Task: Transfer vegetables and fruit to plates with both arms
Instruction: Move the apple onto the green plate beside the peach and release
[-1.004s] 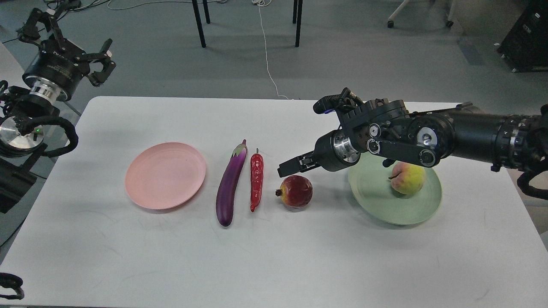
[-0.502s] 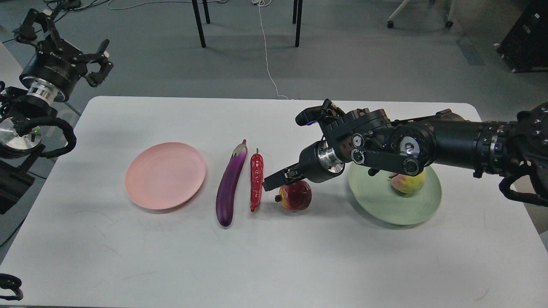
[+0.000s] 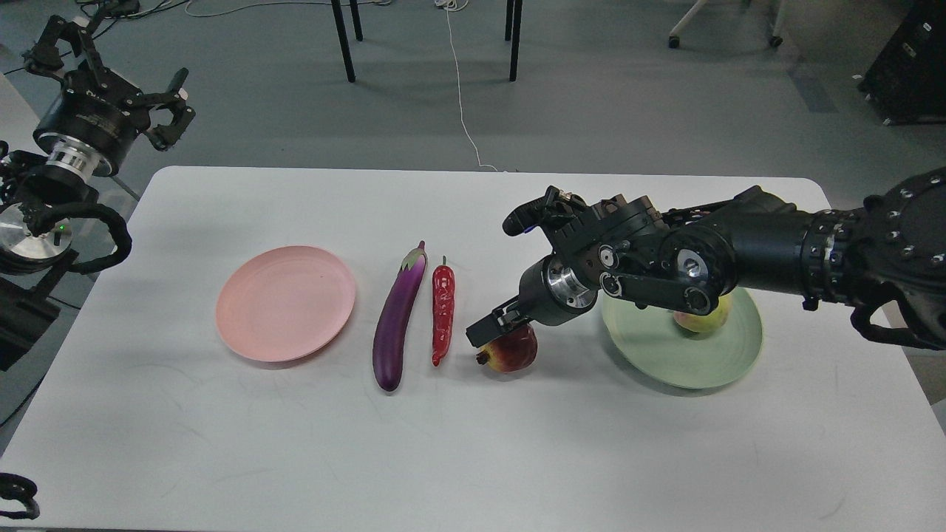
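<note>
The purple eggplant [image 3: 397, 321] and the red chili pepper [image 3: 443, 314] lie side by side mid-table. The pink plate [image 3: 285, 303] to their left is bare. The dark red pomegranate [image 3: 514, 355] sits right of the chili. My right gripper [image 3: 491, 329] is low over its top left and hides its upper part; its fingers overlap, so I cannot tell them apart. The peach-like fruit [image 3: 702, 319] lies on the green plate [image 3: 665, 366], half hidden by my right arm. My left gripper [image 3: 118, 70] is open and empty, high off the table's far left corner.
The white table [image 3: 473, 443] has its far edge behind the plates. Chair legs [image 3: 344, 41] and a white cable [image 3: 458, 89] are on the floor beyond it. My right forearm [image 3: 776, 244] spans the green plate.
My right gripper has moved left and down from beside the green plate onto the pomegranate's top. The peach-like fruit stays on the green plate. My left arm has barely shifted.
</note>
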You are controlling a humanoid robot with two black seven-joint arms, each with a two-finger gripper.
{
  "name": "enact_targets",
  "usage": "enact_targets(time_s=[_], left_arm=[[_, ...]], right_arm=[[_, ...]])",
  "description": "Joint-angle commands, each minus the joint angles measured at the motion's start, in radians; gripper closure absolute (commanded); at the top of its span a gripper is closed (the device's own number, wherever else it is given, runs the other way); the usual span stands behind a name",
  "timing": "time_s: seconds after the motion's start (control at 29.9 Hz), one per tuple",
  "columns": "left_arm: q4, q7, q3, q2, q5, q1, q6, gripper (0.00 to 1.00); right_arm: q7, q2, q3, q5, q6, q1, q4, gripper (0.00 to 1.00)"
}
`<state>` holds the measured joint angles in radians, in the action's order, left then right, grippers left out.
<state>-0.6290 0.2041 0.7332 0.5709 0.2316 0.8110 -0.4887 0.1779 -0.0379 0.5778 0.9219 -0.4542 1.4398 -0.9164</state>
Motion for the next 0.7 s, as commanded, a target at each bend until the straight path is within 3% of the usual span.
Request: enact_targets(time_s=[0.0, 0.23, 0.4, 0.67], left_arm=[[0.000, 0.000, 0.000, 0.000, 0.000, -0.001, 0.000, 0.02], [0.000, 0.000, 0.000, 0.000, 0.000, -0.001, 0.000, 0.02], [0.000, 0.000, 0.002, 0.001, 0.000, 0.002, 0.000, 0.02], [-0.002, -0.002, 0.002, 0.003, 0.000, 0.007, 0.000, 0.02]], right_arm=[[0.000, 0.004, 0.030, 0.000, 0.000, 0.001, -0.001, 0.17], [0.000, 0.004, 0.034, 0.000, 0.000, 0.017, -0.002, 0.43], [0.000, -0.025, 0.017, -0.018, 0.000, 0.077, -0.013, 0.45], [0.002, -0.247, 0.014, -0.012, -0.001, 0.134, -0.055, 0.45]])
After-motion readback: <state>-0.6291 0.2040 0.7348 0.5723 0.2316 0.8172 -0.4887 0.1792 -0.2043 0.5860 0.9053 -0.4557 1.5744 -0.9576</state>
